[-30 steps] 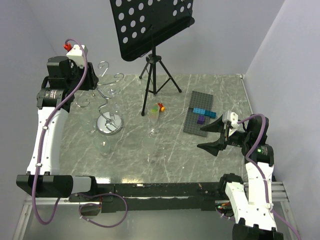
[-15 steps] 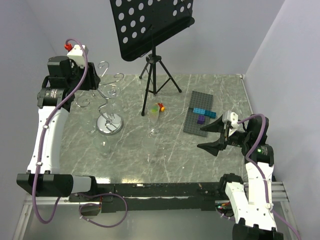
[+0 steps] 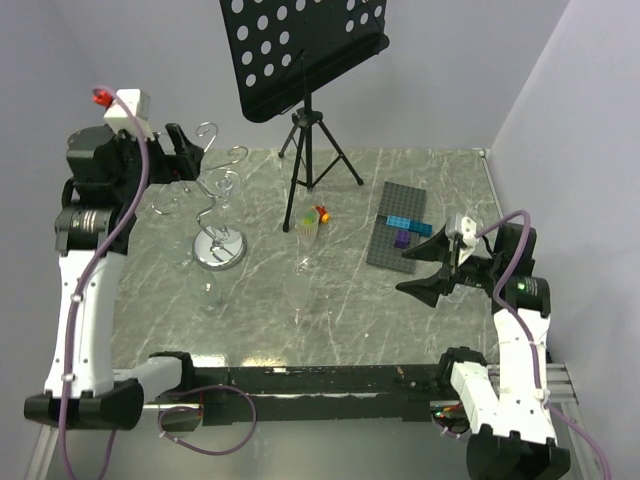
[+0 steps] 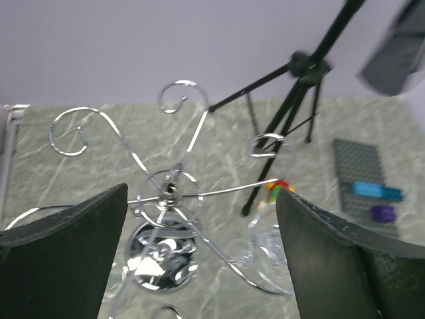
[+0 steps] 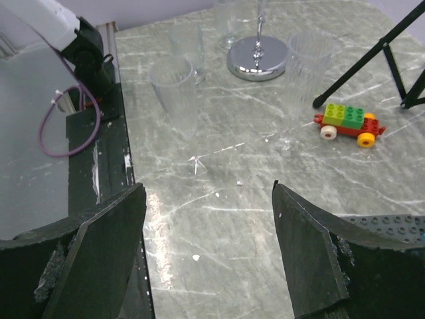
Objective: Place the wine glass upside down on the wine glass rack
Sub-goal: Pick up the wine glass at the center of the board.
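Wine glass point(image 3: 225, 190) at rack point(image 3: 218, 252) edge

The chrome wire wine glass rack point(image 3: 218, 249) stands upright on its round mirror base. The clear wine glass point(image 3: 226, 185) hangs upside down from a curled arm, just right of the rack's post.

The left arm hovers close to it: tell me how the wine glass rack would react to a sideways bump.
The wine glass rack probably tips easily: thin post, wide curled arms above one round base. Its wire arms likely flex rather than stay stiff.
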You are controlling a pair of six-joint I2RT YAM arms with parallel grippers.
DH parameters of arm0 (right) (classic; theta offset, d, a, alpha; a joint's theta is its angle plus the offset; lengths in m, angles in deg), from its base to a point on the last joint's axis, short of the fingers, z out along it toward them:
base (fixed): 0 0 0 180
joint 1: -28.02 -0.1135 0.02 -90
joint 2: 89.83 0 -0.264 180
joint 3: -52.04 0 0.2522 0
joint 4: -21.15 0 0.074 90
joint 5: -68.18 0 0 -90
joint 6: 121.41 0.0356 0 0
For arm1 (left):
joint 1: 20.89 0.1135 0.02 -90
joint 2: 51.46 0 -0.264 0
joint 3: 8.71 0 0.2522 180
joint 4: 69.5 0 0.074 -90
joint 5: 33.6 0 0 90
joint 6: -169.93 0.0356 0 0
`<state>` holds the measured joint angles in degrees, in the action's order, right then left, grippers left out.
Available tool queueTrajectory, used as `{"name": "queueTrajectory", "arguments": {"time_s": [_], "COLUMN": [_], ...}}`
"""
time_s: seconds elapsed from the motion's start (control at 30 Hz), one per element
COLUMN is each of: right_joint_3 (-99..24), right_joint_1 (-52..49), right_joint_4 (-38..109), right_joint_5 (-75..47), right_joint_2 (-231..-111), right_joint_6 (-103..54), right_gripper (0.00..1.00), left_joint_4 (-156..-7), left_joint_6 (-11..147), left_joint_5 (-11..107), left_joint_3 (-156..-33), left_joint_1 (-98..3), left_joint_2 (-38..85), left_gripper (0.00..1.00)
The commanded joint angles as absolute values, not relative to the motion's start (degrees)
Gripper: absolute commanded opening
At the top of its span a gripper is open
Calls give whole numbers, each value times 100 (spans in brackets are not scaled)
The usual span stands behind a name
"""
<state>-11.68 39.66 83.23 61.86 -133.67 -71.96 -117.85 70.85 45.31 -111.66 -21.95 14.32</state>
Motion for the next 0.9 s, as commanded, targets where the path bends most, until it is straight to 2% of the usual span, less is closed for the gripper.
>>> {"name": "queueTrajectory", "arguments": {"time_s": [0.0, 0.1, 0.27, 0.43, 0.5, 0.6, 0.7, 0.87], "right_joint_3": [-2024, -2648, -3483, -4231, -4346, -4416, -4539, -4707], "right_joint_1": [4033, 4033, 4033, 4033, 4033, 4041, 3867, 2515], "right_joint_4": [9097, 9353, 8975, 9633, 9827, 10345, 10811, 10541], "right_joint_5": [6318, 5879, 4176, 2935, 2347, 2344, 2905, 2495], "right_joint_2": [-13658, -13887, -14256, -14459, -14476, -14617, -14924, -15416], "right_joint_6": [-7974, -7739, -6131, -6286, -6453, -7111, -7552, -7193], "right_gripper": [83, 83, 85, 86, 90, 90, 89, 90], "left_joint_4": [-11078, -10823, -10691, -10489, -10340, -10295, -10391, -10049], "left_joint_6": [6368, 6016, 5621, 5331, 5234, 5189, 5303, 5365], "left_joint_5": [4051, 3708, 3373, 3172, 2970, 2548, 2293, 1888], "left_joint_3": [-10826, -10588, -10219, -9868, -9727, -9700, -9805, -9551], "left_joint_1": [-2150, -2159, -2150, -2159, -2159, -2159, -2159, -2159], "left_joint_2": [850, 515, 41, -390, -487, -523, -487, -514], "left_gripper": [97, 97, 96, 97, 97, 97, 97, 97]}}
